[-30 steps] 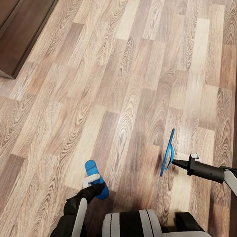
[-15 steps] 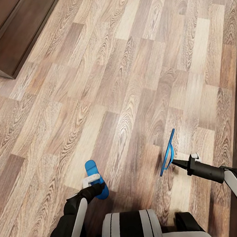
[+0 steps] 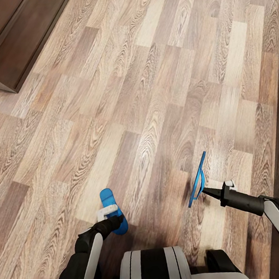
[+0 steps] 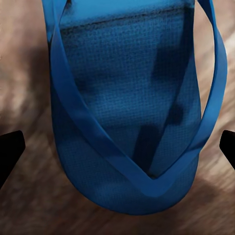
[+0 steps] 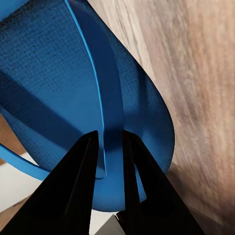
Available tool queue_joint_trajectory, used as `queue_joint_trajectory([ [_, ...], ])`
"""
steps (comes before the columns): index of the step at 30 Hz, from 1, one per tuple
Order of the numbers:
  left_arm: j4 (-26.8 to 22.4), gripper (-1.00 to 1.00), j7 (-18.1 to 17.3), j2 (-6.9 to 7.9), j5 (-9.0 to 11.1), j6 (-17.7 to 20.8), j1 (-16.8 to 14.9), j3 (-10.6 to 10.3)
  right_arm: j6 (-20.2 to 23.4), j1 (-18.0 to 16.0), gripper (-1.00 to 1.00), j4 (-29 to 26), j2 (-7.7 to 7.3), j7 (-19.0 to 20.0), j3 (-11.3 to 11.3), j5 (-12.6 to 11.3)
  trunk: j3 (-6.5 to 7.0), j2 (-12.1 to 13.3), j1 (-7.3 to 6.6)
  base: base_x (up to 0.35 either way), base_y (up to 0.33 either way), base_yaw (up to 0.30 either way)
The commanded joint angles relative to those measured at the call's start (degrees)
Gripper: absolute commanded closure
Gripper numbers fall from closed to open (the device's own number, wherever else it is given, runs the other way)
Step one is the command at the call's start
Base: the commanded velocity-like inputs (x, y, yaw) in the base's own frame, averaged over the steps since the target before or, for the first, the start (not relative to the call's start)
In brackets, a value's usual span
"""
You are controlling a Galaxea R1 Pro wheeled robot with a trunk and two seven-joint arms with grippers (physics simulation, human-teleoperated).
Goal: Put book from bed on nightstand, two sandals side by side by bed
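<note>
Head view: the right claw is clamped on the strap of one sandal, which hangs on edge over the floor, long axis pointing away. The left claw, fingers apart, sits just above the other sandal, lying flat directly below.

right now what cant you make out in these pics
- Left sandal, head view: its middle is covered by the left hand.
- Same sandal, left wrist view: heel cut off by the picture edge; whether the open fingers touch it is unclear.
- Right sandal, head view: seen edge-on in the right hand, so its face is hidden.
- Dark wooden furniture, head view: cut off at the corner.
</note>
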Motion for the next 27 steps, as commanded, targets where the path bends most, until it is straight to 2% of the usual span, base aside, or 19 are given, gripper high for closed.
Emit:
queue_joint_trajectory([
  [1, -0.1, 1.00, 0.5, -0.01, 0.6, 0.2, 0.0, -0.1, 0.2, 0.0, 1.00, 0.0, 0.00, 0.2, 0.0, 0.1, -0.03, 0.0, -0.01, 0.000, 0.000, 0.000],
  [24, -0.1, 1.00, 0.5, -0.01, 0.6, 0.2, 0.0, -0.1, 0.2, 0.0, 1.00, 0.0, 0.00, 0.2, 0.0, 0.1, -0.03, 0.0, -0.01, 0.000, 0.000, 0.000],
  [27, -0.1, 1.00, 0.6, -0.02, 0.6, 0.2, 0.0, -0.1, 0.2, 0.0, 1.00, 0.0, 0.00, 0.2, 0.0, 0.1, 0.42, 0.0, -0.06, 0.000, 0.000, 0.000],
])
